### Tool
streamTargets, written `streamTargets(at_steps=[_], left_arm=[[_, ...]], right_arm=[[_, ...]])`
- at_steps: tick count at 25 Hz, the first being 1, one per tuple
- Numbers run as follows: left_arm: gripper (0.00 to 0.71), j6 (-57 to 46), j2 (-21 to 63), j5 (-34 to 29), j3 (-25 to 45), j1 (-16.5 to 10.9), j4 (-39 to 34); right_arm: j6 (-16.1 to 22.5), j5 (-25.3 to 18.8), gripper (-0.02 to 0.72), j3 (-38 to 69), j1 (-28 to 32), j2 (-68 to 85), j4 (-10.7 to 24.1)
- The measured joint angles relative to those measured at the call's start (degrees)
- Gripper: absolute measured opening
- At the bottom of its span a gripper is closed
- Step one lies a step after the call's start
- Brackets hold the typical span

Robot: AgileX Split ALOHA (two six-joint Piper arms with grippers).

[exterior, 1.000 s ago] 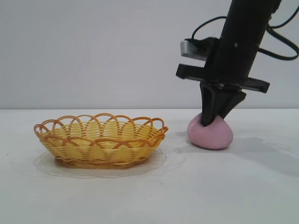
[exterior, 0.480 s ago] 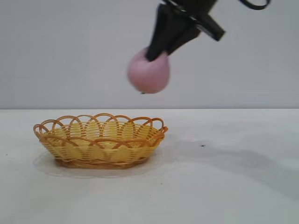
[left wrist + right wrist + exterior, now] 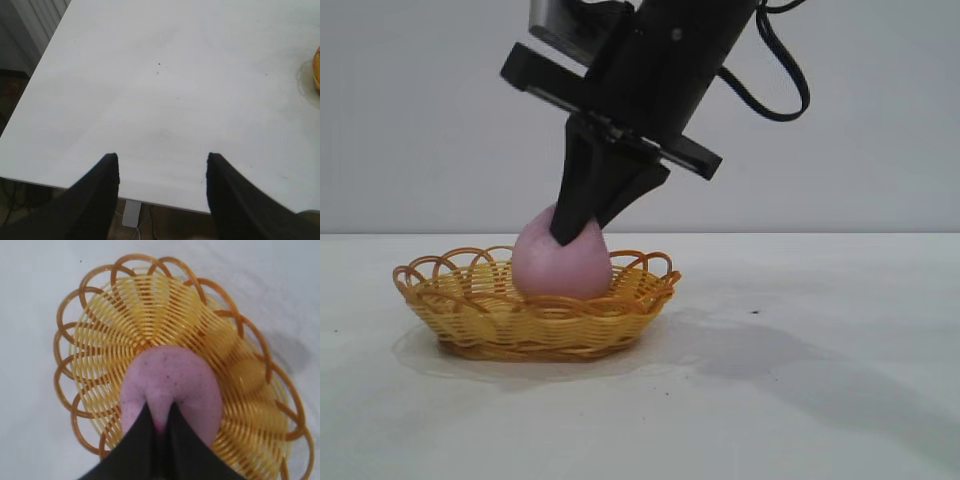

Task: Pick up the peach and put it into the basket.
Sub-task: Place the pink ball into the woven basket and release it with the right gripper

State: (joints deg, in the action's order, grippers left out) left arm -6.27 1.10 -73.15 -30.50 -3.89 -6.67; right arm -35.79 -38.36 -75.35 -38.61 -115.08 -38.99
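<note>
Backdrop: white table [image 3: 840,400] is seen under a plain pale grey wall [image 3: 420,120]; a soft shadow is cast on the tabletop to the right of the basket.
Right arm: black arm [image 3: 670,70] is angled down from the upper right toward the left half of the scene, with a black cable [image 3: 790,85] looped behind it.
Basket: yellow-orange wicker basket [image 3: 535,305] is set on the table at the left, upright, its looped scalloped rim open; from the right wrist view its spiral weave [image 3: 150,320] is seen directly below the camera.
Peach: pale pink-mauve peach [image 3: 562,265] is placed inside the basket, near its middle, its upper half standing above the rim; in the right wrist view it [image 3: 175,385] is seen held just above the woven floor.
Right gripper: right gripper [image 3: 575,228] is closed on the top of the peach, the two dark fingers [image 3: 142,440] pinched close together on the fruit's upper end.
Left gripper: left gripper [image 3: 162,170] is held apart from the work, over bare table near its edge, the fingers [image 3: 107,175] spread wide with nothing between them; only a sliver of the basket [image 3: 317,67] is caught at the border of that view.
</note>
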Motion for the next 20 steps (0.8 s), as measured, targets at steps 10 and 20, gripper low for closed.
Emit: streamTargets(at_steps=[10, 20], left_arm=[[0.391, 0.59, 0.00, 3.43, 0.00, 0.00, -1.07], [0.391, 3.32, 0.00, 8.39, 2.78, 0.00, -0.24]], right_arm=[[0.41, 2.05, 0.417, 0.00, -0.03, -0.06, -0.42], [2.36, 1.99, 0.478, 0.00, 4.91, 12.31, 2.00]])
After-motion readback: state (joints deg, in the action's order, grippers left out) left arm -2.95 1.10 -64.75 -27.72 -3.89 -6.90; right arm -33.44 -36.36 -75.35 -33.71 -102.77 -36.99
